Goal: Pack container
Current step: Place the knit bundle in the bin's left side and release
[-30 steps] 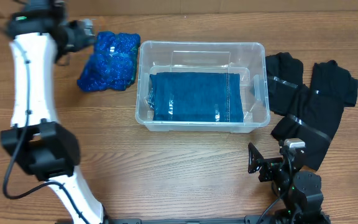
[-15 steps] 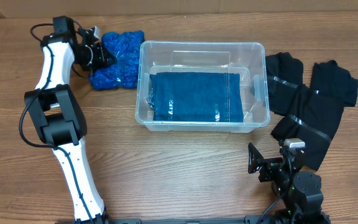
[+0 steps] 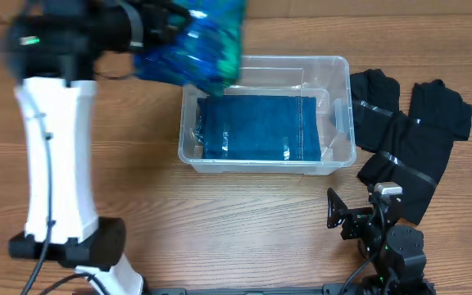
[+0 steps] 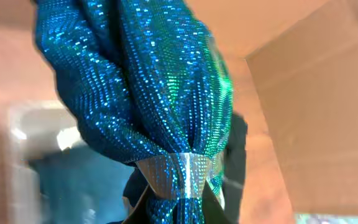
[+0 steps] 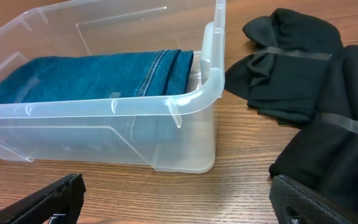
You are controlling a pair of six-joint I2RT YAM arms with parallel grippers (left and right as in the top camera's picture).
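The clear container [image 3: 266, 59] stands mid-table with folded blue denim [image 3: 256, 127] lying flat inside. A shiny blue sequined cloth [image 3: 195, 41] hangs in the air over the container's far left corner, blurred. My left gripper [image 4: 182, 199] is shut on a bunched part of that cloth [image 4: 142, 93], which fills the left wrist view; the container [image 4: 23, 124] shows faintly behind it. My right gripper [image 5: 179, 205] is open and holds nothing, low on the table in front of the container's [image 5: 210, 81] near right corner. Seen from overhead it sits at the front right [image 3: 355, 220].
Black garments [image 3: 416, 135] lie spread on the table right of the container, reaching toward the right arm's base; they also show in the right wrist view [image 5: 303, 93]. The left arm's white links [image 3: 52, 164] stand over the table's left side.
My left gripper shut on the sequined cloth beside the container's left side and lifted it up and right, over the container's far left corner. The right arm has not moved.
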